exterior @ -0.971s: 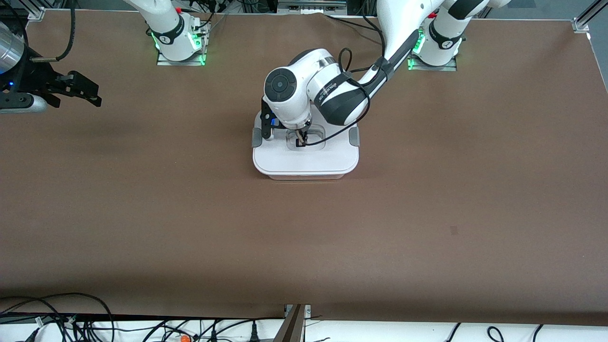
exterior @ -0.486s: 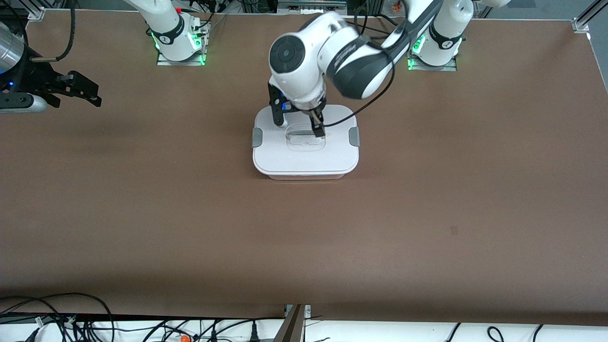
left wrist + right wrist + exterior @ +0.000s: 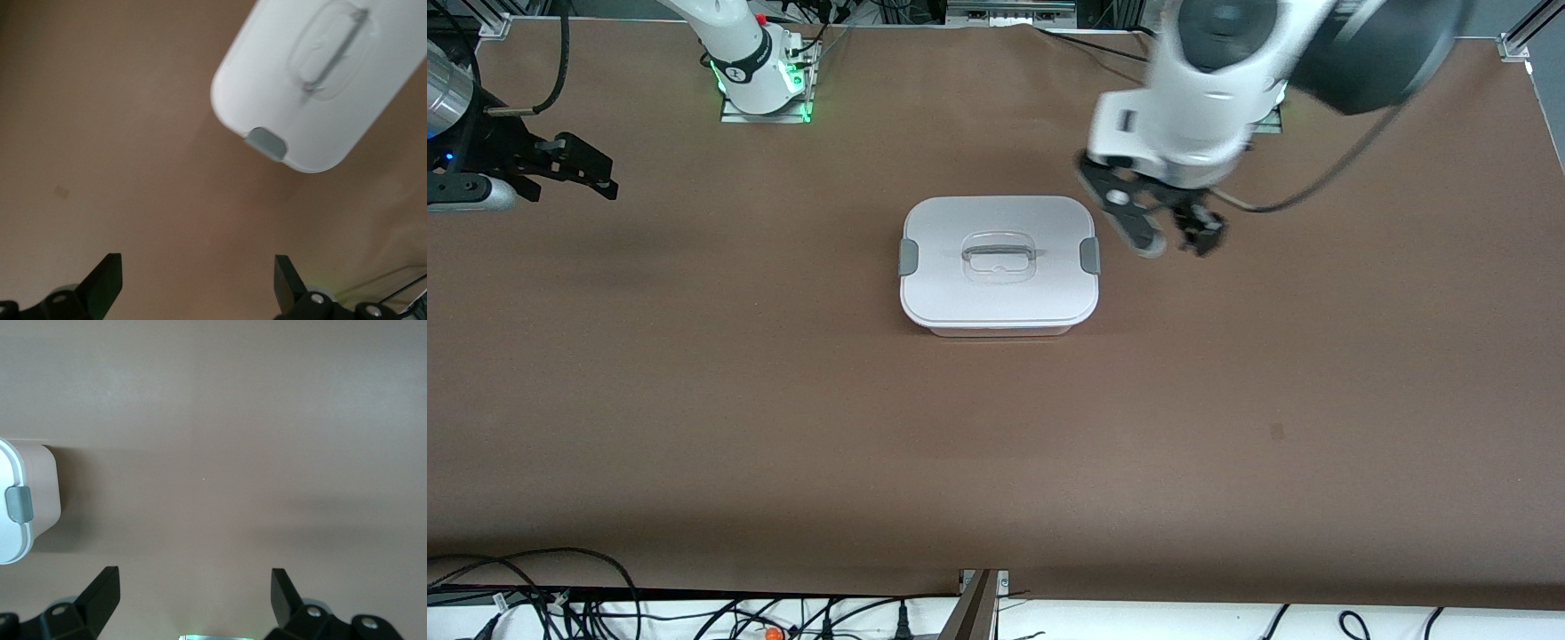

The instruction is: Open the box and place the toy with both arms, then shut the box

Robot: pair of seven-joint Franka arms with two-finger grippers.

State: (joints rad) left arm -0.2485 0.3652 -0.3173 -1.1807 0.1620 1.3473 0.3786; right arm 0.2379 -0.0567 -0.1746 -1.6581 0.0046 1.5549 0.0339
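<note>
We count one box (image 3: 999,264) mid-table, its white lid (image 3: 998,260) on, two grey clips (image 3: 908,257) and one clear handle (image 3: 999,255). Our left gripper (image 3: 1172,236), fingers spread, hangs over bare table (image 3: 996,444) beside the box. Our right gripper (image 3: 565,168), fingers also spread and empty, waits over the right arm's end.

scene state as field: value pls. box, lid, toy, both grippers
box: rounded translucent pinkish plastic tub, mid-table, closed
lid: flat white lid seated on the tub, grey side clips at both ends, clear recessed handle free
toy: not visible in any view
left gripper: open, holds nothing, in the air over bare table beside the box, toward the left arm's end
right gripper: open, holds nothing, waits at the right arm's end
</note>
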